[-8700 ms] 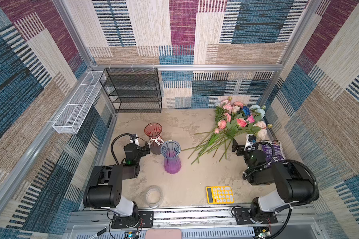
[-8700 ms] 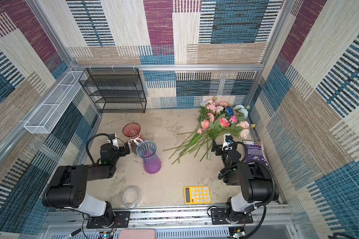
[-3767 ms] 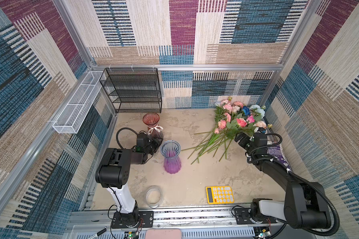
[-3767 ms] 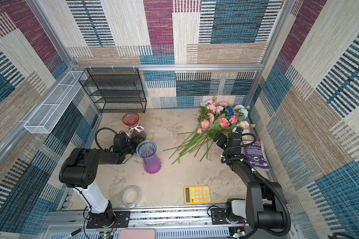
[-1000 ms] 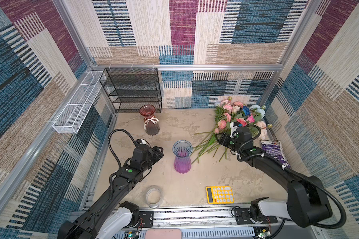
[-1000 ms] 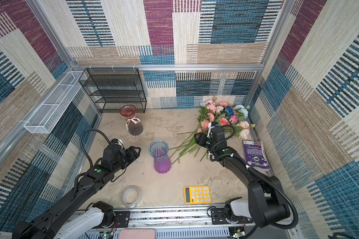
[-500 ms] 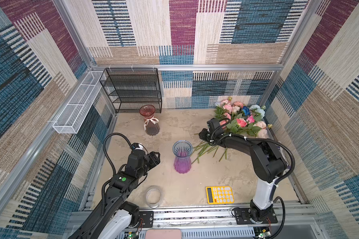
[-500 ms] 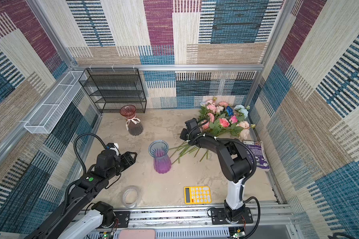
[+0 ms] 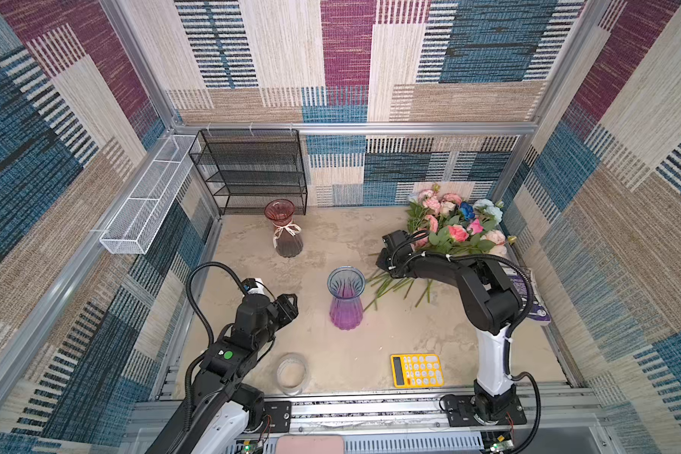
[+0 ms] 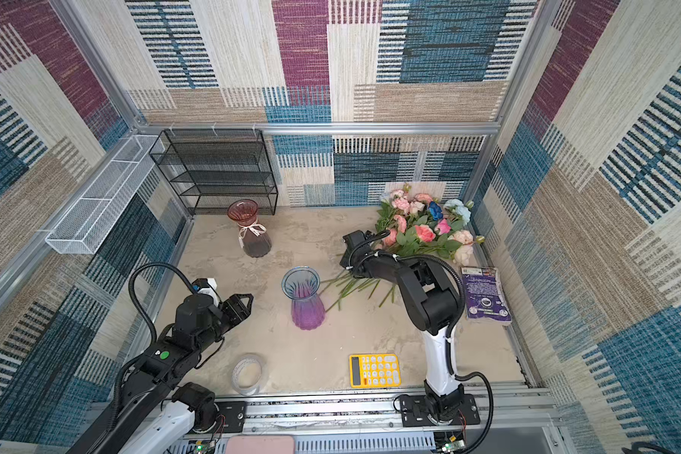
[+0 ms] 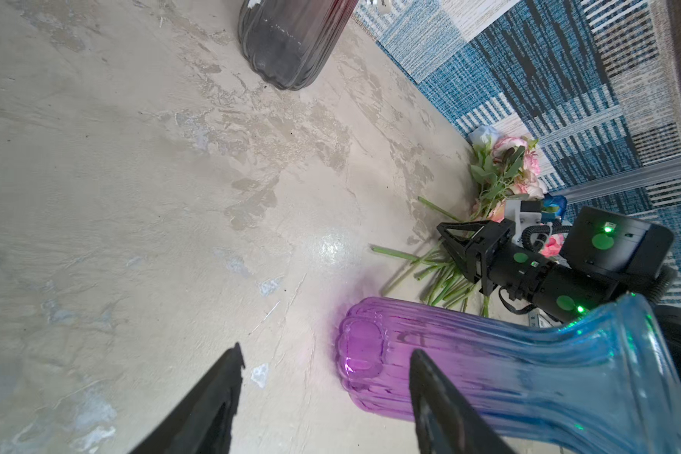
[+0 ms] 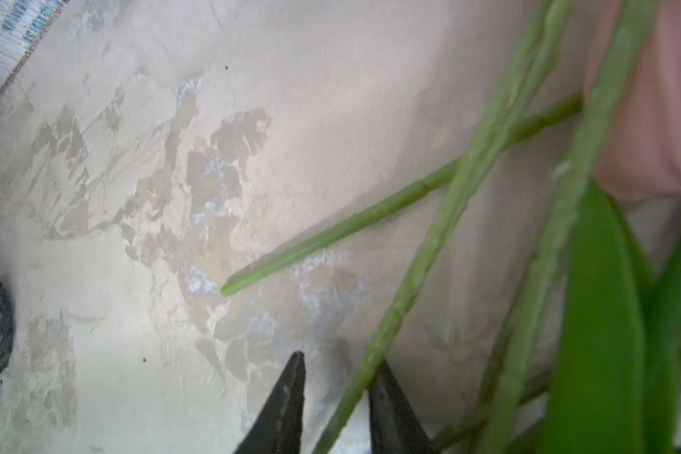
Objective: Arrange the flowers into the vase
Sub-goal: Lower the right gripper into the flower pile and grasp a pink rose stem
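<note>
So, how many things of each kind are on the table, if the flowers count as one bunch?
Vases: 2, the purple-blue vase and the red-brown vase
Bunch of flowers: 1
Yellow calculator: 1
Roll of tape: 1
Purple book: 1
Black wire shelf: 1
Total: 7
</note>
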Motion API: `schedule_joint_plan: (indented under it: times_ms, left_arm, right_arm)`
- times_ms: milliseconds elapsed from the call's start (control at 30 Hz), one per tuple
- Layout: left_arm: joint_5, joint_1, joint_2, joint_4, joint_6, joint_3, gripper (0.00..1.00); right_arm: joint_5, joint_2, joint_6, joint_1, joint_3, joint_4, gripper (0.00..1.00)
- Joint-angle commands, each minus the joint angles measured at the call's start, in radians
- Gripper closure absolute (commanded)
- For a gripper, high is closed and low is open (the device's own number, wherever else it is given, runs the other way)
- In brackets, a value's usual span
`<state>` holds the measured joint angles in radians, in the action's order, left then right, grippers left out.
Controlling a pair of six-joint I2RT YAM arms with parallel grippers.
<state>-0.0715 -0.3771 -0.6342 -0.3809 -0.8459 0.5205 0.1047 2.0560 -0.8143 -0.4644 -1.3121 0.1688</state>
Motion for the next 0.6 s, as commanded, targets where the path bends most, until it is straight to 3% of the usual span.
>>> schedule_joint_plan:
  times_ms: [0,233,567]
  left_arm:
    - [-0.004,0.000,-0.005,-0.014,0.017,0.004,0.32]
    - [-0.001,0.000,-0.015,-0.011,0.012,0.007,0.32]
    - [0.011,0.001,-0.029,0.001,0.001,0.001,0.32]
  right_arm:
    - [0.008,0.000,-0.002,-0.002,0.003,0.010,0.83]
    - [0.022,-0.155,0.084,-0.002,0.083,-0.138,1.00]
    - [-0.012,-0.426,0.113,0.007,0.333,-0.258,1.00]
